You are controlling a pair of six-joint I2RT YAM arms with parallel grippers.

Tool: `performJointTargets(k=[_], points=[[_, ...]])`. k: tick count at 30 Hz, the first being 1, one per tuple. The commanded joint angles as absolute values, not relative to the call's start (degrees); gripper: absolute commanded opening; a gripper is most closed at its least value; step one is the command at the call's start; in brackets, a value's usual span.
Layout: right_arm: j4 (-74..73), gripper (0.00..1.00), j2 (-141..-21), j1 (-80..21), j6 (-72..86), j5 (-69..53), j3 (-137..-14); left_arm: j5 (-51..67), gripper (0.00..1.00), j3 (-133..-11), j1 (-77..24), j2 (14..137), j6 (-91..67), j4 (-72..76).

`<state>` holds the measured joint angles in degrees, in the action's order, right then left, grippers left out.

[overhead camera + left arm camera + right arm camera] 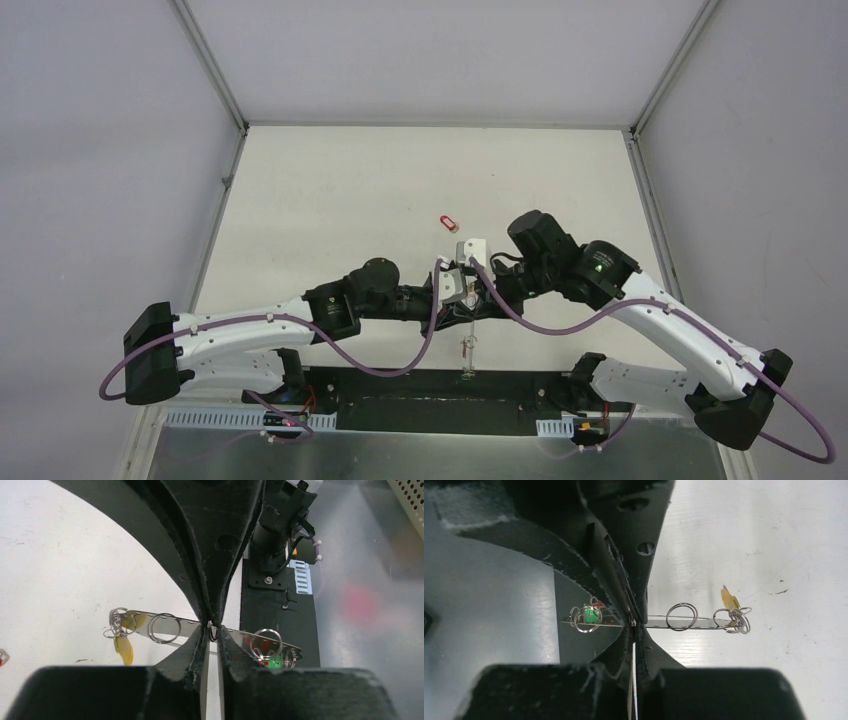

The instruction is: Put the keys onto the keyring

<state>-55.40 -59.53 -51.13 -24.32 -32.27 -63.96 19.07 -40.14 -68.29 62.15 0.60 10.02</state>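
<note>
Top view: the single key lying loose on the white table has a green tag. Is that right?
Not quite. The key does lie loose on the white table, but its tag is red, not green. The top view shows this.

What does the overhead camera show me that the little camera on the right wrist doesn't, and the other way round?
Only the overhead view shows the left arm and right arm whole, plus a red-tagged key lying alone on the table. Only the right wrist view shows fine detail: a small wire ring, a green tag and a yellow tag. Both show the keyring held above the table, with the right gripper shut on it and the left gripper meeting it from the opposite side.
</note>
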Motion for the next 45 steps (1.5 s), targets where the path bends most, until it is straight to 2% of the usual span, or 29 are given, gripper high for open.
performJointTargets(k=[1, 5, 6, 9, 13, 18, 21, 24, 28, 33, 35, 39, 42, 45], points=[[-51.40, 0.00, -58.96, -51.78, -23.82, -33.05, -64.17, 19.30, 0.01, -41.35, -69.16, 61.17, 1.71, 12.13], [-50.99, 0.00, -58.91, -51.84, -23.82, -32.97, -64.06, 18.55, 0.00, -40.64, -69.09, 60.12, 1.39, 12.04], [-50.78, 0.03, -58.82, -51.88, -23.71, -32.96, -63.95, 18.17, 0.00, -40.47, -69.08, 59.81, 1.14, 12.04], [-48.23, 0.23, -57.37, -51.82, -22.40, -31.87, -62.92, 16.57, 0.00, -39.40, -69.14, 58.27, 0.22, 13.08], [-39.21, 0.41, -51.41, -51.77, -18.09, -28.90, -58.17, 13.75, 0.00, -34.16, -69.15, 53.98, -1.09, 21.96], [-25.41, 0.48, -42.70, -51.77, -11.51, -26.08, -50.49, 12.33, 0.00, -26.46, -69.17, 49.32, -1.05, 36.79], [-16.79, 0.48, -38.49, -51.77, -11.51, -26.08, -45.94, 13.68, 0.00, -23.66, -69.10, 48.16, -0.53, 44.06], [-11.18, 0.43, -36.70, -51.77, -9.19, -32.04, -43.37, 16.33, 0.00, -22.76, -69.15, 48.06, 1.56, 47.52], [-10.28, 0.35, -37.27, -51.77, -10.85, -36.09, -43.07, 19.06, 0.00, -21.39, -69.13, 48.94, 2.77, 53.76], [-8.61, 0.32, -37.81, -51.77, -11.08, -39.24, -42.60, 20.79, 0.00, -21.56, -69.15, 49.67, 3.04, 56.42], [-8.17, 0.26, -38.13, -51.77, -11.09, -39.98, -42.69, 20.99, 0.00, -21.85, -69.14, 49.68, 2.87, 56.02], [-7.78, 0.06, -38.66, -51.77, -11.08, -40.96, -43.07, 20.00, 0.00, -21.72, -69.10, 49.13, 2.68, 55.19], [-7.74, 0.00, -38.82, -51.77, -11.01, -41.90, -43.15, 19.12, 0.00, -21.53, -69.17, 48.28, 2.66, 54.22], [-8.78, 0.00, -39.08, -51.76, -10.84, -42.59, -43.43, 18.46, 0.00, -21.74, -69.10, 47.23, 2.57, 51.72]])
